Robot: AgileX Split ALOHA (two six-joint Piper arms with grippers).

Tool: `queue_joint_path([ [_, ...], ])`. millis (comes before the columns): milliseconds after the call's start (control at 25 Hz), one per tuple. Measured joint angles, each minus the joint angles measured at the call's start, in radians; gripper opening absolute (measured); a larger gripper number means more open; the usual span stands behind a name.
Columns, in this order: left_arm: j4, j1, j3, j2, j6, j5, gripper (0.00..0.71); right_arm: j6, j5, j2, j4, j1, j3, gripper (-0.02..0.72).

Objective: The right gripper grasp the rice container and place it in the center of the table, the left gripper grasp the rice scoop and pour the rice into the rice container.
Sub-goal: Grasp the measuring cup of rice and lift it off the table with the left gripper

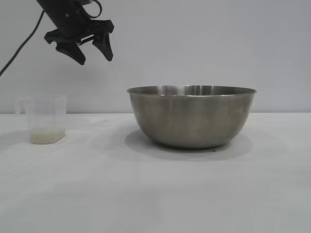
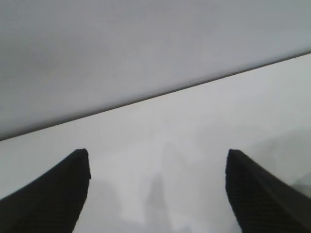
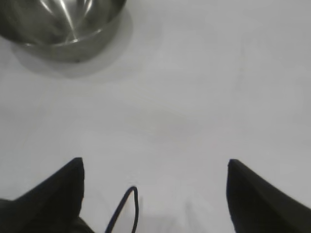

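I see the black two-fingered left gripper hanging wide and empty, above the translucent plastic rice scoop left of the steel rice container; right gripper wide, empty.

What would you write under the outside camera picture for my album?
Open left hand hangs above the rice scoop; rice container sits mid-table.

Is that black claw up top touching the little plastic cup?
Apart. The exterior view shows the left gripper open in the air, with plain wall between it and the rice scoop standing on the table below.
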Motion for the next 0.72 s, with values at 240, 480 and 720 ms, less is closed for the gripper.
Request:
queue_joint_path([
  [240, 0.000, 0.000, 0.000, 0.000, 0.000, 0.000, 0.525, 0.011, -0.004, -0.126, -0.020, 0.000, 0.042, 0.555],
  [480, 0.000, 0.000, 0.000, 0.000, 0.000, 0.005, 0.525, 0.011, -0.004, -0.198, -0.020, 0.000, 0.043, 0.555],
  [720, 0.007, 0.000, 0.000, -0.018, 0.031, 0.057, 0.525, 0.011, -0.004, -0.205, -0.020, 0.000, 0.043, 0.555],
])
